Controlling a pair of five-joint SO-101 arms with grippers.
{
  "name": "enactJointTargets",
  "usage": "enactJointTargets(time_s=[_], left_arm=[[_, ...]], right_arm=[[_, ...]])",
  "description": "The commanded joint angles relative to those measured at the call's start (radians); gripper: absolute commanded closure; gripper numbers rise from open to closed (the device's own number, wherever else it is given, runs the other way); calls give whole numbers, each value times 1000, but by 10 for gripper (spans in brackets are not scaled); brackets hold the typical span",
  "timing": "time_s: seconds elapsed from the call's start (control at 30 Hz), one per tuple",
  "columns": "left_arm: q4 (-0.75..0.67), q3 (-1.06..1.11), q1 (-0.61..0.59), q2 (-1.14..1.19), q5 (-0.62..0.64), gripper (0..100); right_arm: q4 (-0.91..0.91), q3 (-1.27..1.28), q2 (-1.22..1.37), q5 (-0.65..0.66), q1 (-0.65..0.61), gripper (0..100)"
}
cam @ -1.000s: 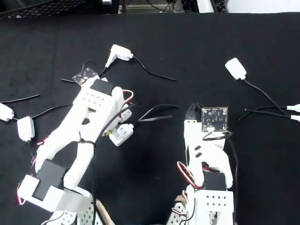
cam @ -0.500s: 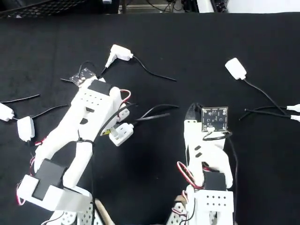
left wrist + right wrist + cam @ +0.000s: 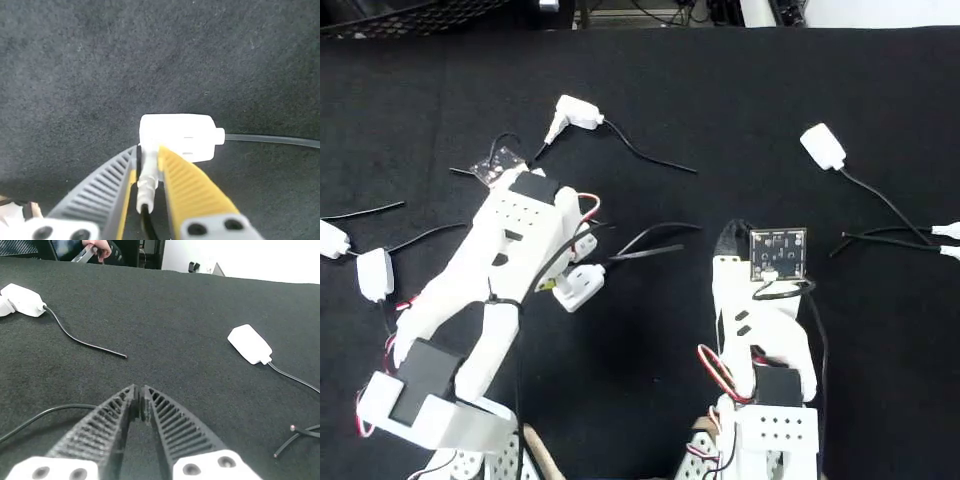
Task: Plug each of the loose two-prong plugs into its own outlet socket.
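In the left wrist view my left gripper (image 3: 149,154) is shut on a slim white two-prong plug (image 3: 147,176). The plug's front end meets a white outlet socket block (image 3: 177,137); its prongs are hidden. From above, that left gripper (image 3: 582,250) sits right beside the socket block (image 3: 578,284) at table centre-left. My right gripper (image 3: 730,240) is held above the table right of centre, its jaws shut on nothing (image 3: 138,402). Another white socket (image 3: 823,147) lies far right, also seen as a white socket (image 3: 250,344). Loose plugs (image 3: 948,231) lie at the right edge.
A white corded piece (image 3: 575,113) lies at the back left, with its black cable (image 3: 85,343) trailing. Two more white pieces (image 3: 374,273) sit at the left edge. Black cables (image 3: 650,240) cross between the arms. The table is covered in black cloth (image 3: 720,100).
The left arm has barely moved, and the socket block by its gripper is about where it was. The right arm has stayed still.
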Motion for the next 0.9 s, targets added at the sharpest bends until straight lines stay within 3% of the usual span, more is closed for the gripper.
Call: enactJointTargets(time_s=[0.0, 0.87], left_arm=[[-12, -47, 30, 51, -12, 971], [-11, -163, 31, 339, -12, 971]], right_arm=[[-17, -10, -4, -8, 3, 985], [-15, -15, -4, -8, 3, 985]])
